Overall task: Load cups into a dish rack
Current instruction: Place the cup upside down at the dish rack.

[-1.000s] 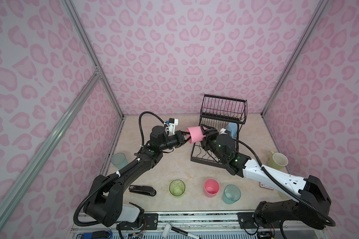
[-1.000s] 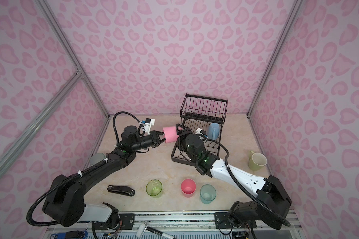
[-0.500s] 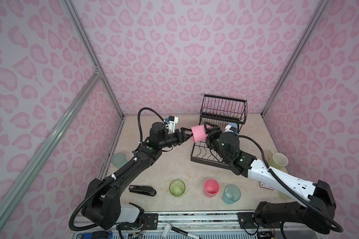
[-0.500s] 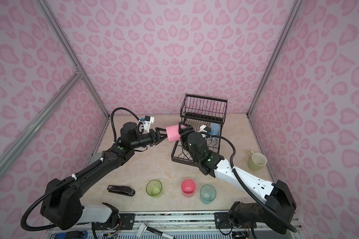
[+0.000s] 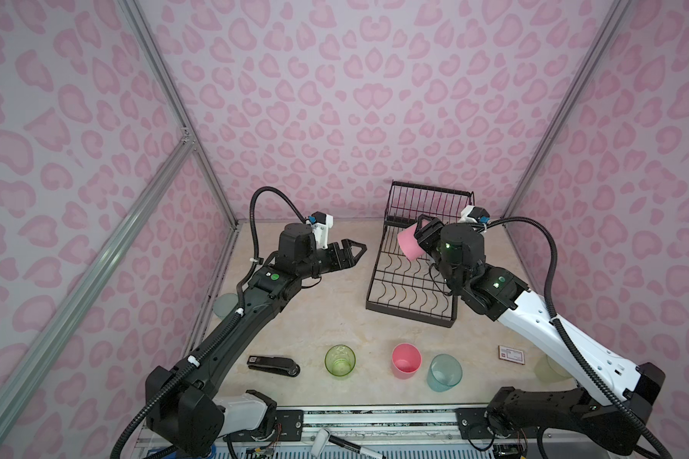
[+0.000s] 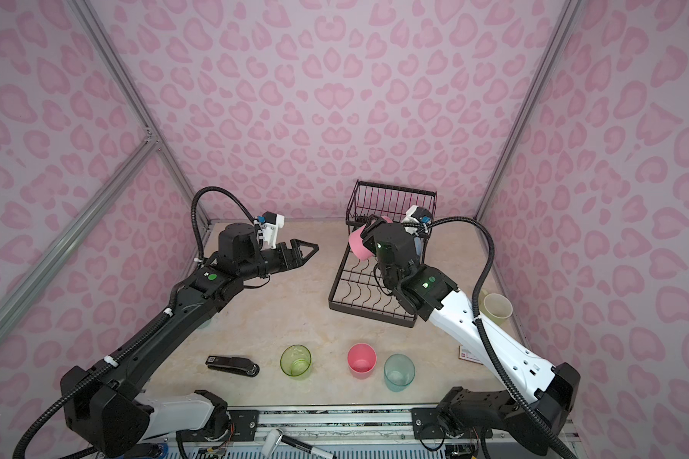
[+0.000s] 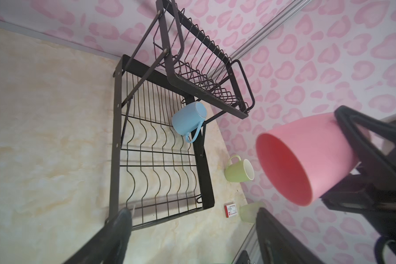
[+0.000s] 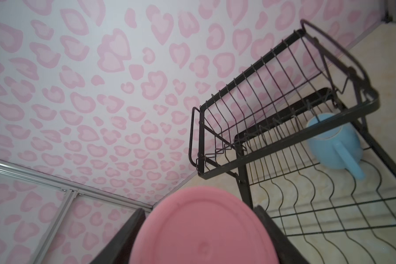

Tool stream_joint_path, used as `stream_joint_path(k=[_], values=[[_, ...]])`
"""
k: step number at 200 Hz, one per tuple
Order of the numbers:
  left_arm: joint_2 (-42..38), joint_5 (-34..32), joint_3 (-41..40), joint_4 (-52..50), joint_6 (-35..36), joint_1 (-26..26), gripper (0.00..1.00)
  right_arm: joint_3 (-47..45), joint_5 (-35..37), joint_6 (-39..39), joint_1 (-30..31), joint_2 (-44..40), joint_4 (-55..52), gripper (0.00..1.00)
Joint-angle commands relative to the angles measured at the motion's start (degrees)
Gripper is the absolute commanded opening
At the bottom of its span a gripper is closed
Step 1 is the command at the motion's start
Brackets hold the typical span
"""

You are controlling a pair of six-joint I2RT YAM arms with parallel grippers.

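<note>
**Pink tumbler pinched in the right gripper above the rack**

I see the held pink tumbler [image 5: 406, 246] in the air above the dish rack [image 5: 376, 270], over the far left part of its lower grid and just in front of the upper basket [image 5: 430, 202]. It is tilted well over, with its mouth turned towards the left arm and its base towards the right wrist camera. The right gripper [image 5: 421, 234] pinches it by the wall near the base, and in the right wrist view the pink base fills the gap between the two fingers [image 8: 272, 233].

The rack stands on the right half of the table [image 5: 327, 310], towards the back wall. On its lower grid, in the far right corner under the upper basket, sits the light blue mug [image 7: 188, 121], base up as far as I can tell.

The left gripper [image 5: 355, 252] hangs over bare table left of the rack, its fingers spread with nothing between them, clear of the tumbler.

Along the front edge stand the green tumbler [image 5: 339, 359], the second pink tumbler [image 5: 405, 359] and the teal tumbler [image 5: 444, 372], all mouth up, the last two just beside each other. The black stapler [image 5: 273, 365] lies left of the green one. The grey-blue tumbler [image 5: 225, 305] stands at the table's left edge, partly hidden by the left arm. At the right edge I see the yellow-green mug [image 6: 496, 308], and nearer the front the yellowish tumbler [image 5: 549, 367], with a red-and-white card [image 5: 511, 353] near it
</note>
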Motion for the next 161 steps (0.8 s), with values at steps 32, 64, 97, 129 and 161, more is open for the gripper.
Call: stream_joint_path(k=[32,64,97,129,161], values=[[-1.88,-7.86,-0.71,-5.51,11.81,-0.28,0.94,6.60,3.71,-19.43,-7.24,3.49,-6.54,0.53],[-2.34,-6.55,-2.28,-3.74,14.77,-1.99,0.95,12.82,2.73,-27.01,-12.30,7.90,-5.20,0.52],[-1.27,-3.36,-2.76,-2.72,15.87,-3.16,0.95,17.37,3.32,-33.63,-15.72,13.78,-2.64,0.52],[-1.22,-1.86,-3.32,-1.44,16.64,-3.59,0.95,21.20,4.22,-38.91,-17.91,19.84,-0.10,0.52],[-1.55,-1.34,-3.84,-0.58,17.93,-3.77,0.96,24.72,3.01,-41.09,-20.77,25.42,1.58,0.52]])
